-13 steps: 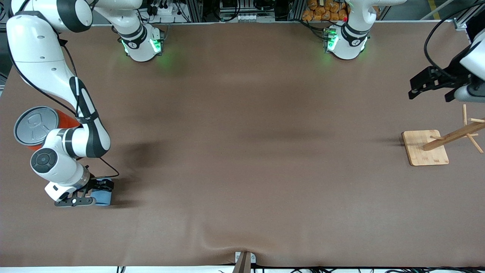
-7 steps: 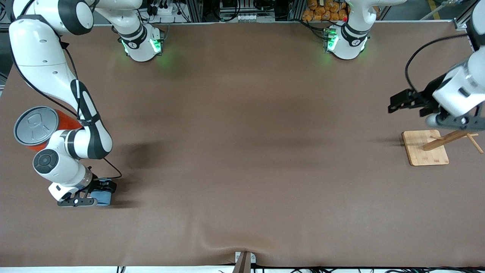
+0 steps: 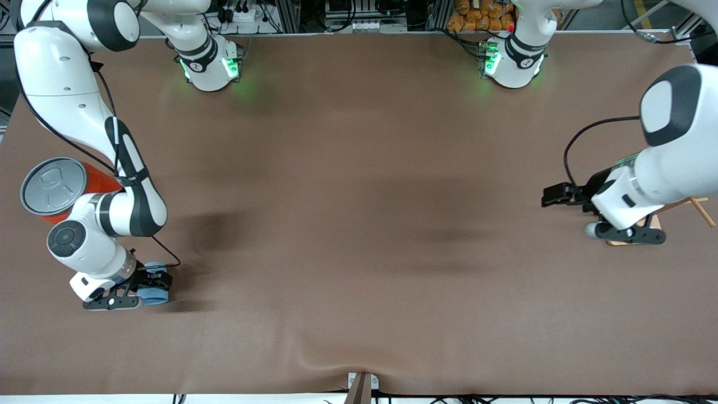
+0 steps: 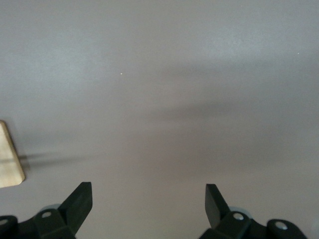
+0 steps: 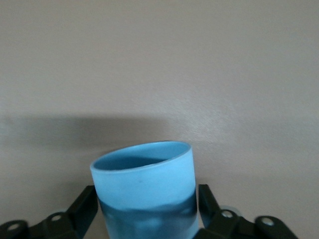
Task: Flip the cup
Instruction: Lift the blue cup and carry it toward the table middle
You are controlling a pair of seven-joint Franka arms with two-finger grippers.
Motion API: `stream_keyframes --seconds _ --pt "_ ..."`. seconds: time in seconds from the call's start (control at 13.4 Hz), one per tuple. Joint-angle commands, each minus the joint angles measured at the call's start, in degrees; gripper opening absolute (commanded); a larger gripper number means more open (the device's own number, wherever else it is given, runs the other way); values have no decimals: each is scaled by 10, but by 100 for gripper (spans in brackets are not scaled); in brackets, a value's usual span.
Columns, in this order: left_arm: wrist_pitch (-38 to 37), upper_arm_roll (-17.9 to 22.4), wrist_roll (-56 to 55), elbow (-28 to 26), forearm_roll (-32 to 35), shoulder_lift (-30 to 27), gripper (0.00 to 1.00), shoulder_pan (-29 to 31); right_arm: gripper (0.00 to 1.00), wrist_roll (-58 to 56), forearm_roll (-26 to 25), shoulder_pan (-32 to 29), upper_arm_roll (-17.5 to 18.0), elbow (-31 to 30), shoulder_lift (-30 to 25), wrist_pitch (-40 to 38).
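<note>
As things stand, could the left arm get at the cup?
Probably not: the cup sits between the right gripper's fingers at the right arm's end, while the open left gripper is by the wooden stand.

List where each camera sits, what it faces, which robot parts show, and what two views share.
Front view: high across the table, facing both arms; right gripper is open around the cup near the orange can; left gripper hangs open by the wooden stand.
Left wrist view: looks past its own fingertips at brown cloth and the stand's base.
Right wrist view: its fingers are open around the cup.
Shared: the cup, front and right wrist.
</note>
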Motion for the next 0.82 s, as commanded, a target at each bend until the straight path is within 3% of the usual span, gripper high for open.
stream_keyframes --seconds 0.0,0.37,0.52,0.74 --pt "5 -1 8 10 -9 13 100 -6 83 -6 2 -4 3 -1 -2 -2" --pt "4 -1 11 11 -24 30 100 1 81 -13 -1 -8 3 -5 6 14" --pt "0 0 11 10 -92 30 100 22 72 -34 0 1 4 -4 -5 6" --pt "-5 0 8 7 -173 41 100 25 71 -78 0 20 22 -1 -46 -51"
